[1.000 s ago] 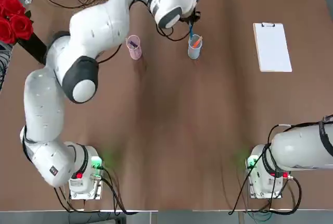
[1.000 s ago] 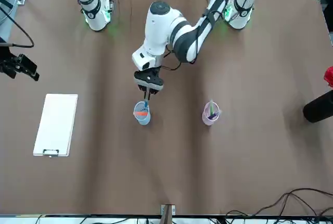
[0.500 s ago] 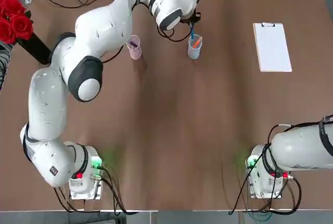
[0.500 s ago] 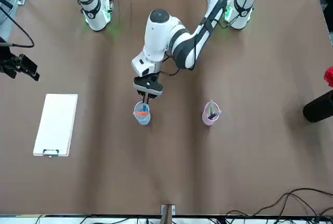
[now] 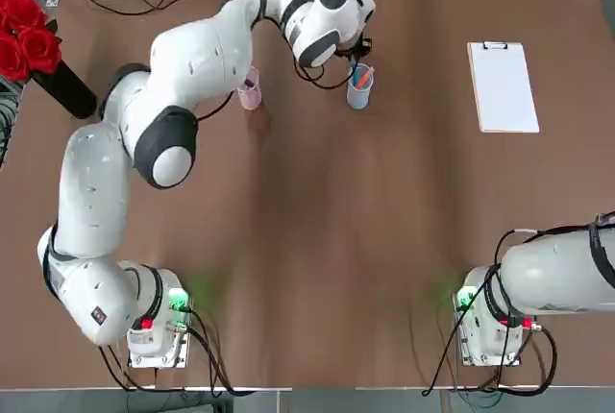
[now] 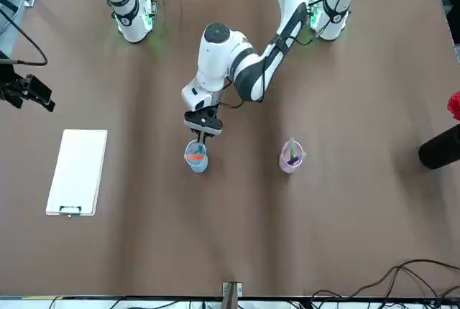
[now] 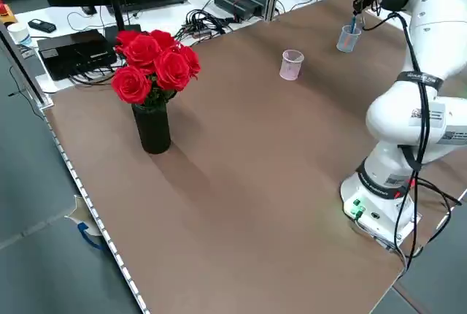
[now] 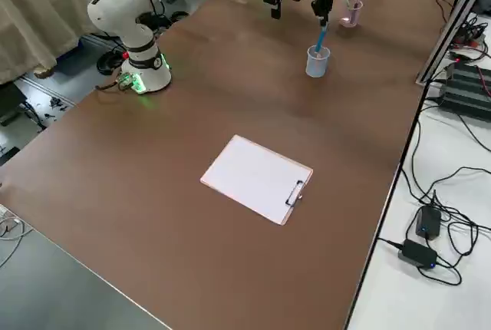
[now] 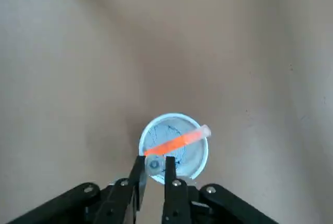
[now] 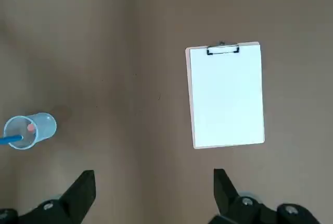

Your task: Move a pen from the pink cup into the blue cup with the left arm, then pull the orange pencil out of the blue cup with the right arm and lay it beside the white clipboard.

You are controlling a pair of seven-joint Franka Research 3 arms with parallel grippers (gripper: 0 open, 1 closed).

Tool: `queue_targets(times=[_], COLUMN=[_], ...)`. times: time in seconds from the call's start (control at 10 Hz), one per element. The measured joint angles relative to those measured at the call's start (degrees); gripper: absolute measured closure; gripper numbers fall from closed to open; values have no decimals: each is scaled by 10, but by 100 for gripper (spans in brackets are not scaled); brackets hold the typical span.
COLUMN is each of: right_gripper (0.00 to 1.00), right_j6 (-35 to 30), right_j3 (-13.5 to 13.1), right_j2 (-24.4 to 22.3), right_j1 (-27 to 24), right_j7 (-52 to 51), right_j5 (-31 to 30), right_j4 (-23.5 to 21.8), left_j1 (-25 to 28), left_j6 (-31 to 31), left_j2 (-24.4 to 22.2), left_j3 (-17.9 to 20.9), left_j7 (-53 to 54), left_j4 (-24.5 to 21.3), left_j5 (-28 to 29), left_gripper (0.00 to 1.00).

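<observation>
Here, operator, your left gripper [image 6: 203, 134] hung directly over the blue cup [image 6: 195, 157], its fingers [image 9: 170, 182] set narrowly to either side of the pen [image 8: 319, 38]; whether they were pinching it I could not tell. The pen stood nearly upright, long axis vertical, lower end inside the cup. The orange pencil [image 9: 174, 142] lay slantwise across the same cup's mouth. The pink cup [image 6: 290, 157] stood well apart, a purple pen in it. Your right gripper [image 10: 156, 193] hung parked with its fingers spread wide, the white clipboard [image 10: 226, 95] flat on the table below.
</observation>
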Motion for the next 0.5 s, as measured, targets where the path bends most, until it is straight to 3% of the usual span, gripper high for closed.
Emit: queue_targets(times=[0.3,0.5], right_gripper=[0,0], right_j6=[0,0], right_j3=[0,0], right_j2=[0,0], right_j1=[0,0], right_j7=[0,0], right_j5=[0,0], right_j4=[0,0], left_j1=[1,6], left_j6=[1,1], left_j2=[1,-1], left_j3=[0,1], left_j7=[0,0], left_j4=[3,15], left_j5=[0,0], left_gripper=[25,0])
